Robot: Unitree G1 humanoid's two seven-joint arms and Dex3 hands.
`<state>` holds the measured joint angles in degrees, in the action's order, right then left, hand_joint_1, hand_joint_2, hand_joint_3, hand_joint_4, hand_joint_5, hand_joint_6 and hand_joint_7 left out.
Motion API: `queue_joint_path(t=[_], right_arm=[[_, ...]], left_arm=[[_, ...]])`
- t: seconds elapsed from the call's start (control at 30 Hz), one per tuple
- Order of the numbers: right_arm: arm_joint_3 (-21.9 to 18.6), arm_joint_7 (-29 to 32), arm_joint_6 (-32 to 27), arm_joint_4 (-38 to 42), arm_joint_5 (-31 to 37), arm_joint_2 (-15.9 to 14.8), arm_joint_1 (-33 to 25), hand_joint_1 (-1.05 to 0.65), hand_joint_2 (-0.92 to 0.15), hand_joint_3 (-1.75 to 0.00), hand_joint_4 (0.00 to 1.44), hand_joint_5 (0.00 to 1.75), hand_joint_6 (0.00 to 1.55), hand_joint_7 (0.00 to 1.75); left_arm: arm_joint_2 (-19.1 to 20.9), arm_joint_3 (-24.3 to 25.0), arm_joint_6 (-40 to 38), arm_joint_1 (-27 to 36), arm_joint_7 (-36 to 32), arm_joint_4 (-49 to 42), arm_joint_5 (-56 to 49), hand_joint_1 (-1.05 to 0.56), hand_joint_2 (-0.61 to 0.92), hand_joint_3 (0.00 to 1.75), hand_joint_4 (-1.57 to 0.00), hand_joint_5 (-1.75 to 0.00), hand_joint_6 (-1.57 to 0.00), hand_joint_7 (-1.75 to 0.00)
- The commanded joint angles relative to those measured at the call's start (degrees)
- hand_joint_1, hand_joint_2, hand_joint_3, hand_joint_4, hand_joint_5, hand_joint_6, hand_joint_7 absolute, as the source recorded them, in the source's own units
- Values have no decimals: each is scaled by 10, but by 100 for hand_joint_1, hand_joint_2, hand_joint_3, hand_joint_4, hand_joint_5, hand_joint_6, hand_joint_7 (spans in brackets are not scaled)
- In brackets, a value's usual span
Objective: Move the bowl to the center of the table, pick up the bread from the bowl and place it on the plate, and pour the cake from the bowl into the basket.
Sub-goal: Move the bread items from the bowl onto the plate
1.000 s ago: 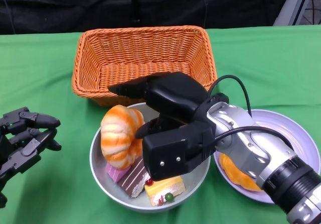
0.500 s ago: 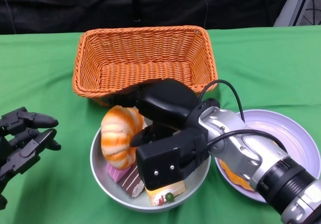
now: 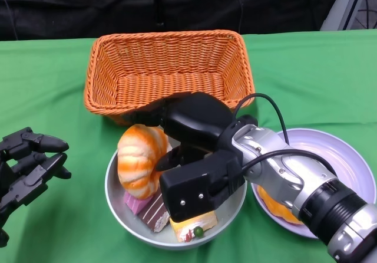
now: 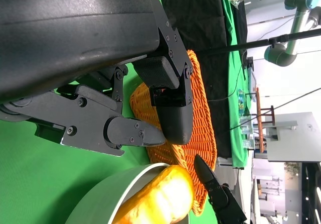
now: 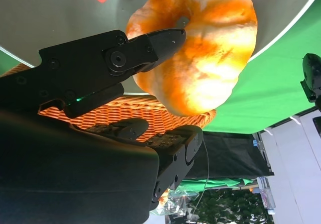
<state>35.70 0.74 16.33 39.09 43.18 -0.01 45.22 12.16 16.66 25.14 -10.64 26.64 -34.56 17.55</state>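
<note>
Bowl (image 3: 118, 207): bread (image 3: 140, 160), cake (image 3: 194, 224); plate (image 3: 347, 157): bread; basket (image 3: 168, 68) empty

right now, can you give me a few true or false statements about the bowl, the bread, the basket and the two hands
1. The round grey metal bowl holds the orange glazed bread. True.
2. The orange woven wicker basket has cake in it. False: it holds nothing; the cake slices lie in the bowl.
3. The right hand reaches over the bowl, its fingers at the bread. True.
4. The left hand holds the bowl's rim. False: it sits apart, holding nothing.
5. The pale lilac round plate is bare. False: an orange bread piece lies on it.
</note>
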Motion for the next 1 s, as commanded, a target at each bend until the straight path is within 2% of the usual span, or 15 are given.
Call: queue_joint_path(t=[0.03, 0.53, 0.7, 1.0], right_arm=[[3, 7, 0, 9, 3, 3, 14, -68, -89, 0, 35, 1, 36, 0], [12, 11, -6, 20, 10, 7, 21, -69, -91, -1, 33, 0, 35, 0], [20, 10, -11, 29, 21, 6, 17, -67, -90, 0, 36, 1, 35, 0], [35, 68, -11, 46, 40, 12, 8, -59, -89, 0, 46, 5, 44, 3]], left_arm=[[11, 5, 6, -5, -10, -3, -6, -18, 92, 24, -70, -144, -85, -96], [10, 6, 11, -9, -6, -9, -1, -19, 92, 24, -70, -143, -84, -97], [12, 4, 18, -10, -5, -15, -4, -14, 92, 29, -76, -136, -85, -92], [9, 3, 16, -10, -16, -13, -8, -13, 92, 31, -78, -130, -88, -90]])
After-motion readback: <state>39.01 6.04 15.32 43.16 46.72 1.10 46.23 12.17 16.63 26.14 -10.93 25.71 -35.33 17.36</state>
